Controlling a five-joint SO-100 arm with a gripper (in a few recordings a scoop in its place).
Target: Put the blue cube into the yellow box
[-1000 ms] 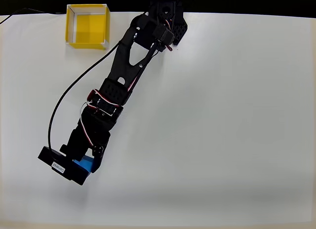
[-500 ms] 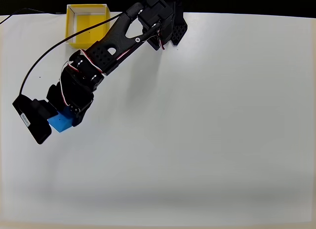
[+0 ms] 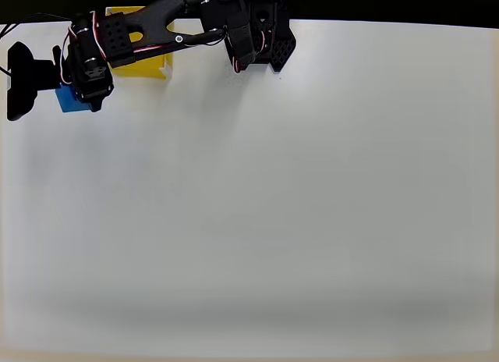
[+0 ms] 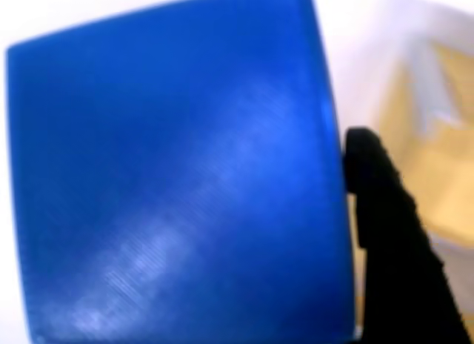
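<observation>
Cube: the blue cube is up off the table, held in the gripper, at the far left of the overhead view, near the top edge.
Grip: the jaws are closed on the cube. In the wrist view the blue cube is very big and close, and one black finger presses on its right side.
Box: the yellow box sits just to the right of the cube in the overhead view. The black arm covers most of it. In the wrist view the yellow box is blurry at the right edge.
Done: the cube is picked up and carried close to the box.
Left: the cube is beside the box, not over it. I think the arm has to swing a bit toward the box, then let go so the cube drops in.
Table: the white table has nothing else on it.
</observation>
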